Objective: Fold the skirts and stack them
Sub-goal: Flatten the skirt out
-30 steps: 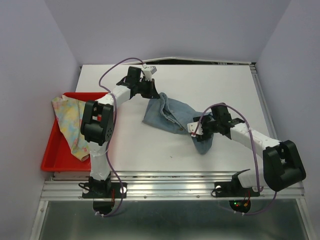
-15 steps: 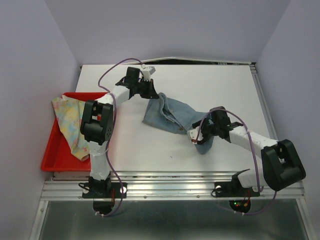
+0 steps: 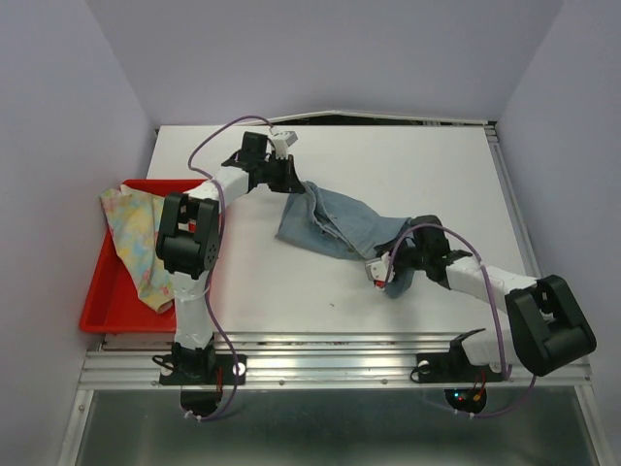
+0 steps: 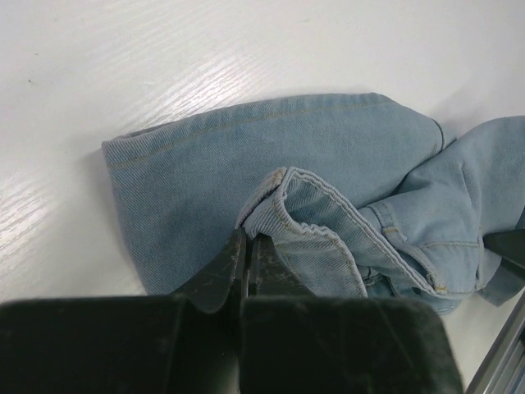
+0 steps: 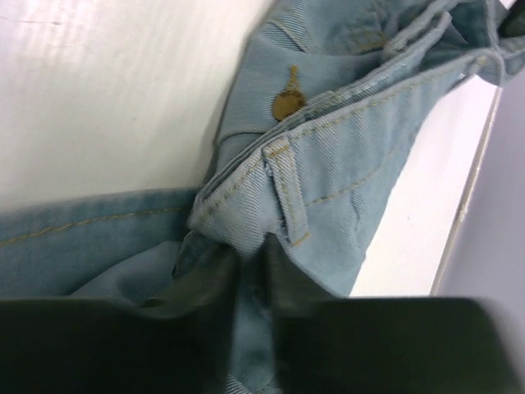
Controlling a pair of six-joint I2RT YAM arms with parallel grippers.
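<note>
Denim skirt [image 3: 340,225]: light blue, with tan stitching along the seams and belt loop, and one brass-coloured button [image 5: 288,103]. Floral skirt [image 3: 134,228]: pastel print in yellow, pink and green. Tray [image 3: 100,296]: solid red. Table [image 3: 417,165]: white. Arms [image 3: 192,309]: white links, black joints. Walls [image 3: 58,116]: pale lavender.

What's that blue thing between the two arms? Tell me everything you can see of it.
The denim skirt is light blue, soft-looking twill with tan stitching, a belt loop and a brass button. It lies crumpled and partly folded on the white table. The left gripper pinches a thick edge at its far end; the right gripper grips the waistband at its near end.
</note>
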